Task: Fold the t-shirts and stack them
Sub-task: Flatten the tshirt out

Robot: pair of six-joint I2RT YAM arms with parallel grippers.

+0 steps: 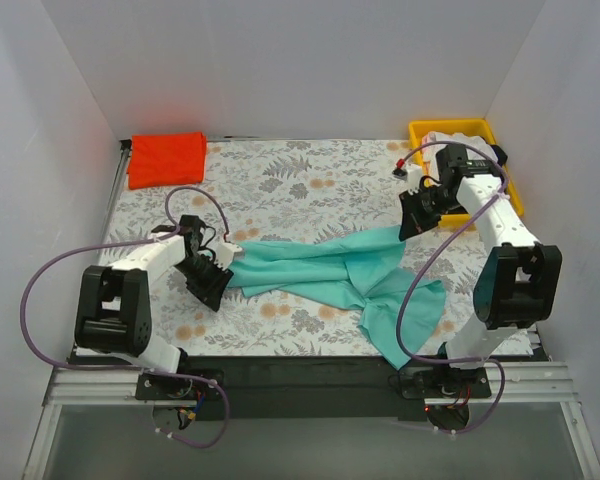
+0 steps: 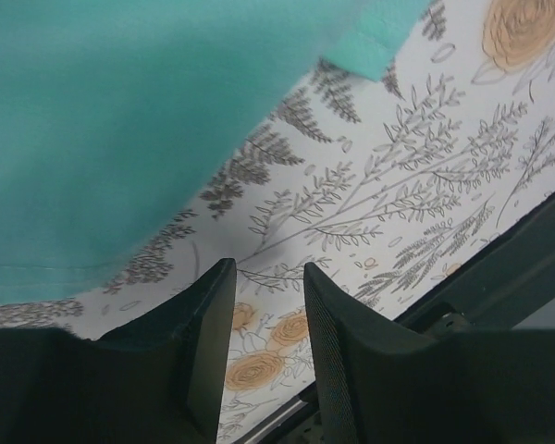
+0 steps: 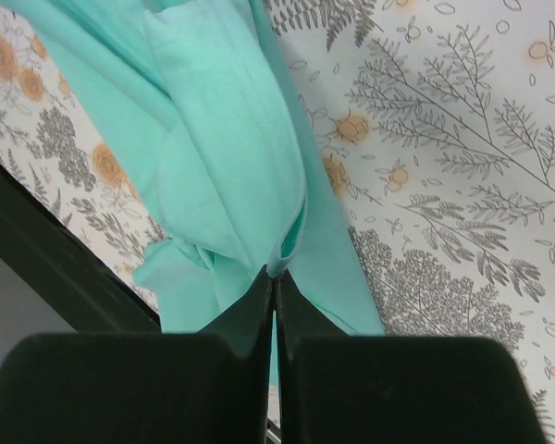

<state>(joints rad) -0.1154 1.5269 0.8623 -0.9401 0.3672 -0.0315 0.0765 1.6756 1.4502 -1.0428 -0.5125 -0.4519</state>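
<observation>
Right gripper (image 3: 274,277): nearest the lens in its own wrist view. The two dark fingers are pressed together with no gap, pinching a fold of the teal-green t-shirt (image 3: 222,166) at their tips.
Left gripper (image 2: 266,277): fingers parted by a narrow gap with nothing between them. Only the fern-patterned cloth (image 2: 398,213) shows through the gap. The teal hem lies just beyond the tips, not gripped.
Teal shirt, position: mid-table, drawn out in a long band between the two arms. Its right end is lifted toward the right gripper. A loose flap trails toward the near edge beside the right arm's base.
Teal shirt, condition: twisted and bunched, not lying flat. No clean fold is visible.
Red-orange t-shirt (image 1: 166,158): far left corner, a compact, tidy rectangle well apart from the teal one. It looks already folded.
Yellow tray (image 1: 450,125): far right corner, behind the right arm. Something pale sits inside, too hidden to name.
Progress (judgement): early to middle. One shirt appears finished and parked as the base of a stack. The teal one is held at one end only and not yet spread.
Remaining (judgement): get a second hold at the left end, pull the teal shirt flat, fold it, then set it on the red-orange one. Whether more shirts wait, I cannot tell.
Risk (judgement): with a single pinch, the cloth may stay twisted.
</observation>
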